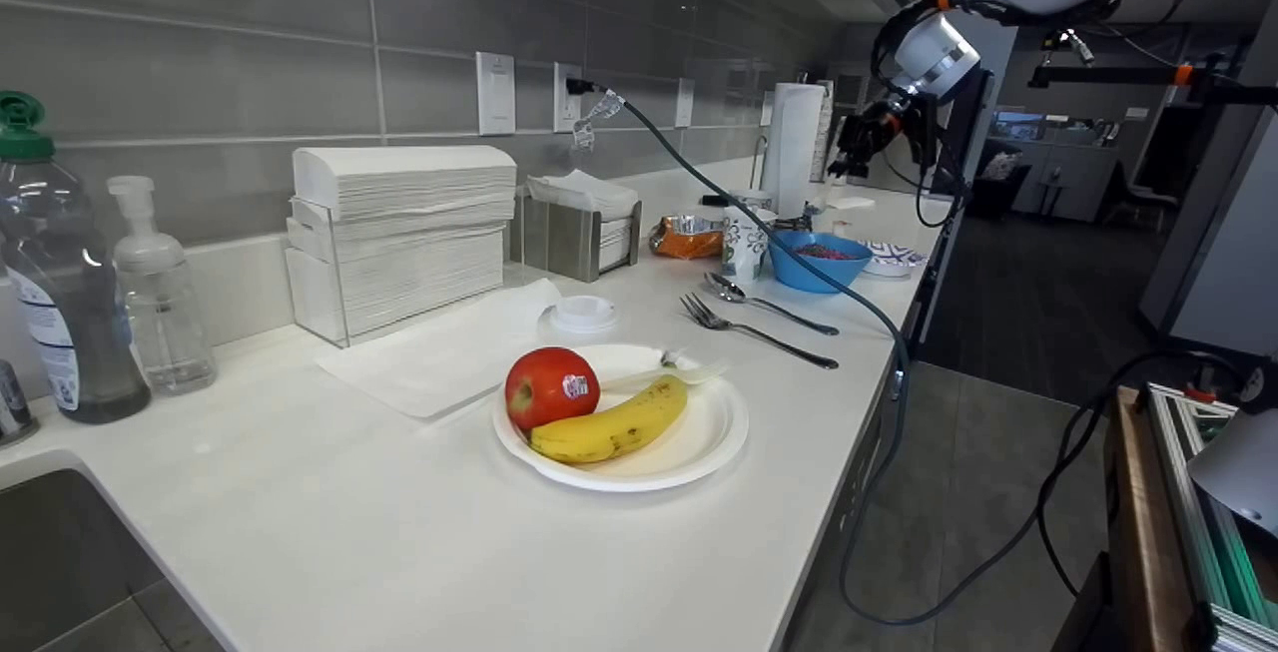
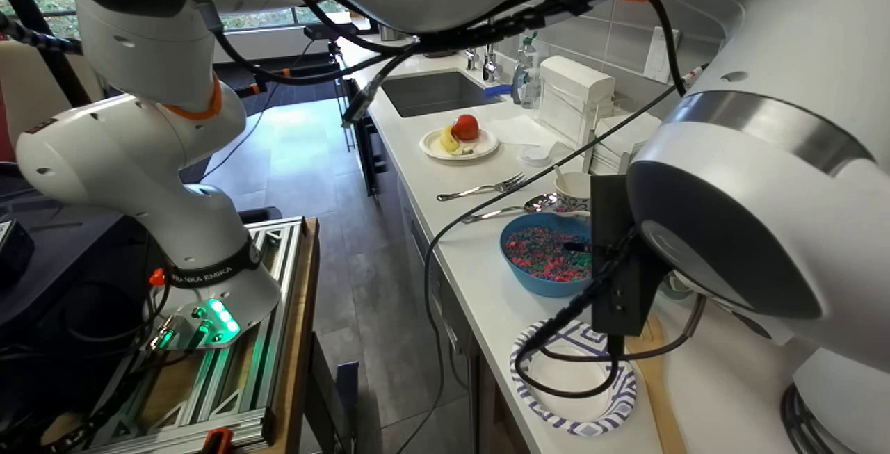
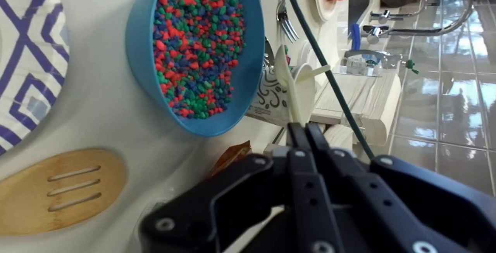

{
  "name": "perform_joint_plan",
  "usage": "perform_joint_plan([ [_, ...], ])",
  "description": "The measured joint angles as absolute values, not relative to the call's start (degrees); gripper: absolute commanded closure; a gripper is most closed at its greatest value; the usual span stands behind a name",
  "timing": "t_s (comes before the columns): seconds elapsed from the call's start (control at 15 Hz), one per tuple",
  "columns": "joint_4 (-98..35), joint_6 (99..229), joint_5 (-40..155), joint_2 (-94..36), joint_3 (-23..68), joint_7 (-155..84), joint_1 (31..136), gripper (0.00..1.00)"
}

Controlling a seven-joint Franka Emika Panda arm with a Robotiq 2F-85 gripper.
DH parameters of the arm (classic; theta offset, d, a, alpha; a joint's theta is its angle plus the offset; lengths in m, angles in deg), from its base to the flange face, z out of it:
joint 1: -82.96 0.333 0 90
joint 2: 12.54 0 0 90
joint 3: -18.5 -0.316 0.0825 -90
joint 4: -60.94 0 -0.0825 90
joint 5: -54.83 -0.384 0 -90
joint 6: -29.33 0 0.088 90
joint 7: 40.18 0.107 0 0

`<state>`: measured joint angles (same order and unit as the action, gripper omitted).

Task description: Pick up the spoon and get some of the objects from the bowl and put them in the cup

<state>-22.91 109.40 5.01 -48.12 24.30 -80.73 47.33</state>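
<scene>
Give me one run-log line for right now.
Tool: shut on white spoon; blue bowl: holds colored bits; spoon load: some bits, apparently; cup: upright, pale handle sticking out

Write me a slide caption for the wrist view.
Claw gripping a pale spoon in front of the patterned cup, with the blue bowl of red, green and blue pieces alongside.

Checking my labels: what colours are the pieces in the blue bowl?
Red, green and blue pieces, clearest in the wrist view.
</scene>
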Motion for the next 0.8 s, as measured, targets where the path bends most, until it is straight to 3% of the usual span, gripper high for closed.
perform_joint_plan([
  [0.8,-22.83,107.71,-10.77,-48.25,25.57,-79.9,43.95,0.99],
])
